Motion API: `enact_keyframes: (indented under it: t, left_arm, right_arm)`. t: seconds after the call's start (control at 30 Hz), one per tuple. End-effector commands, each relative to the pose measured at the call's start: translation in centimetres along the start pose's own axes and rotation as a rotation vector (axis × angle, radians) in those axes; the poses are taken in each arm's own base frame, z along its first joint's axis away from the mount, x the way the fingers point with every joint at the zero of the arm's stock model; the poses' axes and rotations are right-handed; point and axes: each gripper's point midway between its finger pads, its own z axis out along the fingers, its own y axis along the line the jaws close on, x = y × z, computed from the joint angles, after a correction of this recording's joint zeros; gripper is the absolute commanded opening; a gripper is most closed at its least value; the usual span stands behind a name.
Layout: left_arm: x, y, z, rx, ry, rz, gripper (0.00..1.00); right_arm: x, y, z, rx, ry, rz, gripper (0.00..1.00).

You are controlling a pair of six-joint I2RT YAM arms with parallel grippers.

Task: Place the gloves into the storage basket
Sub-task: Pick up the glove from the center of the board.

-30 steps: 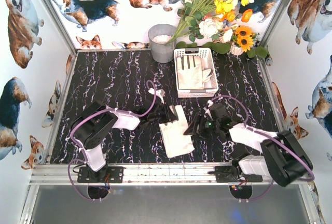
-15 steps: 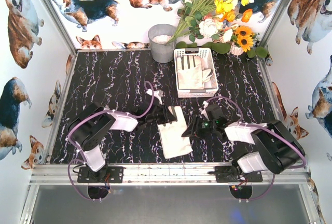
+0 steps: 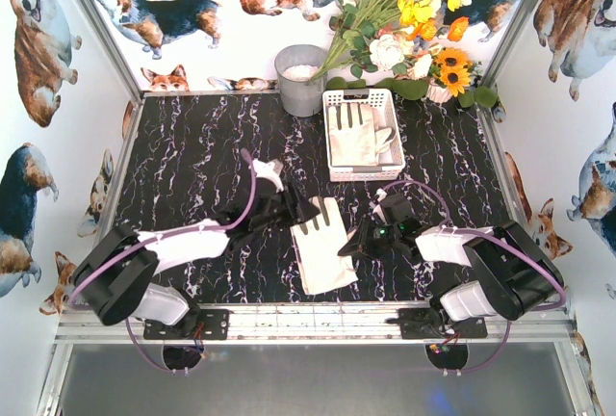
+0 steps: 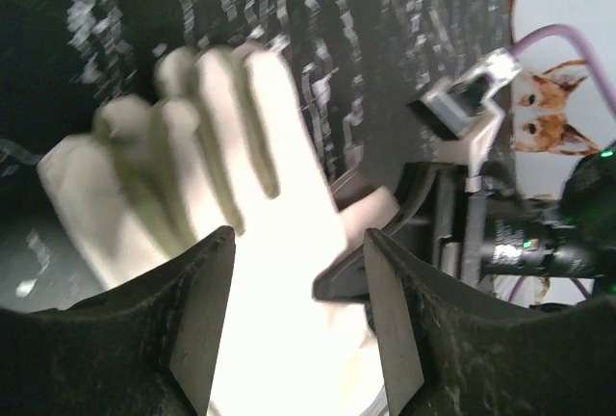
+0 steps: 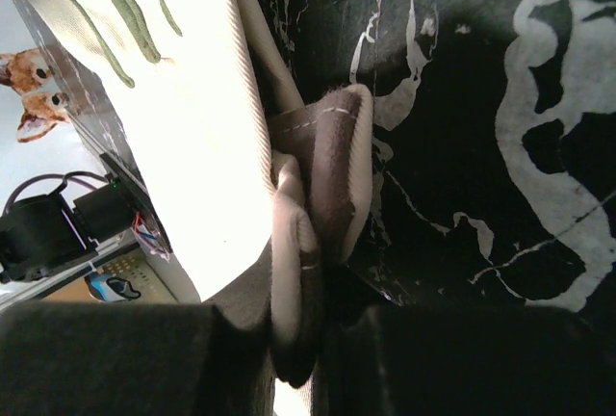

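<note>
Loose glove (image 3: 320, 254) is lying flat on the bench (image 3: 192, 166) between the two arms, long axis running near to far, its fingers pointing away toward the storage basket (image 3: 365, 176).

Right gripper (image 3: 352, 243) is sitting at the glove's right edge, jaws pinching a fold of fabric there. Left gripper (image 3: 306, 216) is hovering by the finger end, jaws standing apart, gripping nothing.

Basket is sitting beyond the fingertips, slightly to the right, with other gloves (image 3: 354, 137) lying inside. Right arm is looking nearer to it, so the carry is likely falling to that side: lift, then forward.

black-white arms (image 3: 183, 246), purple cables (image 3: 252, 185), green led (image 3: 385, 232)
</note>
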Motion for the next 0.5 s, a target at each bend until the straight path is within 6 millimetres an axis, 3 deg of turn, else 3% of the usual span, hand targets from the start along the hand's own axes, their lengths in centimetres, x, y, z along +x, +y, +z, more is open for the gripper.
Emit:
enact_keyframes:
  t: [0.0,0.23,0.47]
  left_arm:
    - [2.3,4.7,-1.7,-0.151,0.024,-0.063,0.52]
    - [4.0,6.4,-3.4,-0.115,-0.005,-0.154,0.59]
    - [6.0,7.5,-2.9,-0.090,0.033,-0.209,0.44]
  right_arm:
    - [0.1,-3.2,0.4,0.130,-0.030,0.015,0.00]
    - [0.0,-3.3,0.5,0.133,-0.029,0.017,0.00]
    - [0.0,-3.1,0.7,0.127,-0.024,0.020,0.00]
